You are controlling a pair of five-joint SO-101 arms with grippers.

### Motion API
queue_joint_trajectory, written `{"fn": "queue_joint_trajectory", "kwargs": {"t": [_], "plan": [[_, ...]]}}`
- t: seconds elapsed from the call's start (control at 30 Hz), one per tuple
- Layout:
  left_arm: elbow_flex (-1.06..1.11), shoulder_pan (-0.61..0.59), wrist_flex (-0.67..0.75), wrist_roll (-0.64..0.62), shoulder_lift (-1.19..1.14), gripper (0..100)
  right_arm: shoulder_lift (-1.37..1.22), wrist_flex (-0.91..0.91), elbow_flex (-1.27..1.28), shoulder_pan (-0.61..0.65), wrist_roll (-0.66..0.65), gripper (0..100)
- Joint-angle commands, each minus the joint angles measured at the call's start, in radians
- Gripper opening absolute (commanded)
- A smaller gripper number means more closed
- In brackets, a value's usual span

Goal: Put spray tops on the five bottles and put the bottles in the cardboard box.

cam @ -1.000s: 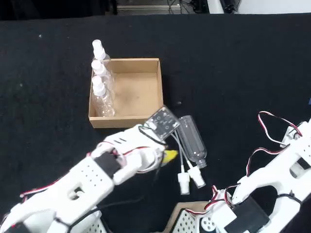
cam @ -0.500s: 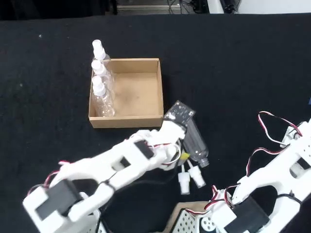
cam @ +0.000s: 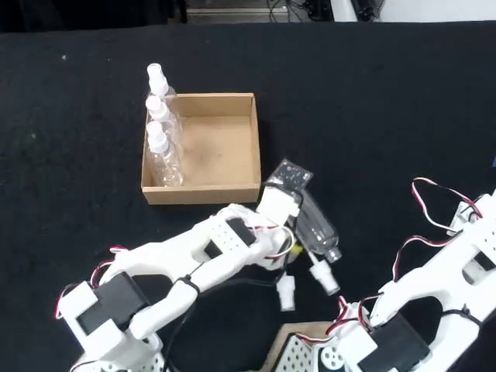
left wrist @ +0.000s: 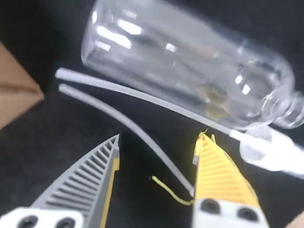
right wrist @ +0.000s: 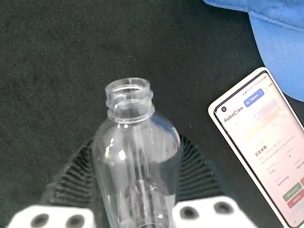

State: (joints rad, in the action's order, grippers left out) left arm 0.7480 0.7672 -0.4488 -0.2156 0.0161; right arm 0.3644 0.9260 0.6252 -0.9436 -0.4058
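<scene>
Table (cam: 387,116): black cloth, carrying everything below.
Left arm (cam: 194,263): stretched across the table, its end just past the near right corner of the box.
Right arm (cam: 442,271): at the near right edge of the high view, well apart from the box.
Cardboard box (cam: 201,193): open-topped, sitting left of centre in the high view.
Box contents: three capped bottles (cam: 165,159) stand upright in a row against the box's left wall (each clear, each with a white spray top on).
Loose bottle (cam: 314,225): clear, lying on its side on the cloth just off the box's near right corner, its neck open and pointing away from the box.
Held bottle (right wrist: 135,137): clear, open neck with no top, sticking out beyond the fingers.
Right gripper (right wrist: 135,171): closed around the held bottle's body, one dark ribbed finger on each side.
Left gripper (left wrist: 159,140): part open with nothing in it, low over the cloth just beside the loose bottle (one finger grey, one yellow).
Phone (right wrist: 266,147): flat on the cloth, screen lit, beside the held bottle.
Spray tops: two white ones, (cam: 286,291) and (cam: 324,279), lie on the cloth near the loose bottle's neck.
Tubes (left wrist: 123,118): two thin dip tubes run from those tops along the loose bottle, one passing between the left gripper's fingers.
</scene>
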Motion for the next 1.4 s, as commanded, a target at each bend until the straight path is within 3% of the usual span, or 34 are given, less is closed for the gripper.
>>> {"fn": "queue_joint_trajectory", "kwargs": {"t": [0.0, 0.23, 0.47, 0.67, 0.83, 1.03, 1.27, 1.37], "plan": [[-0.056, -0.001, -0.144, 0.032, 0.054, 24, 0.005, -0.026, -0.047, -0.012, -0.009, 2.2], [-0.047, -0.002, -0.381, 0.209, 0.192, 24, 0.005, -0.026, -0.047, -0.012, -0.009, 2.2], [-0.041, -0.051, -0.499, 0.259, 0.307, 24, 0.005, -0.026, -0.045, -0.014, -0.009, 2.2], [0.076, -0.183, -0.359, 0.253, 0.334, 24, 0.005, -0.026, -0.045, -0.012, -0.009, 2.2], [0.061, -0.180, -0.295, 0.236, 0.336, 24, 0.005, -0.026, -0.047, -0.012, -0.009, 2.3], [0.015, -0.159, -0.264, 0.115, 0.316, 24, 0.005, -0.026, -0.047, -0.012, -0.009, 2.3], [0.125, -0.180, -0.071, 0.101, 0.186, 24, 0.005, -0.026, -0.048, -0.012, -0.009, 2.3], [0.128, -0.197, -0.109, 0.101, 0.199, 24, 0.005, -0.026, -0.048, -0.012, -0.009, 2.3]]}}
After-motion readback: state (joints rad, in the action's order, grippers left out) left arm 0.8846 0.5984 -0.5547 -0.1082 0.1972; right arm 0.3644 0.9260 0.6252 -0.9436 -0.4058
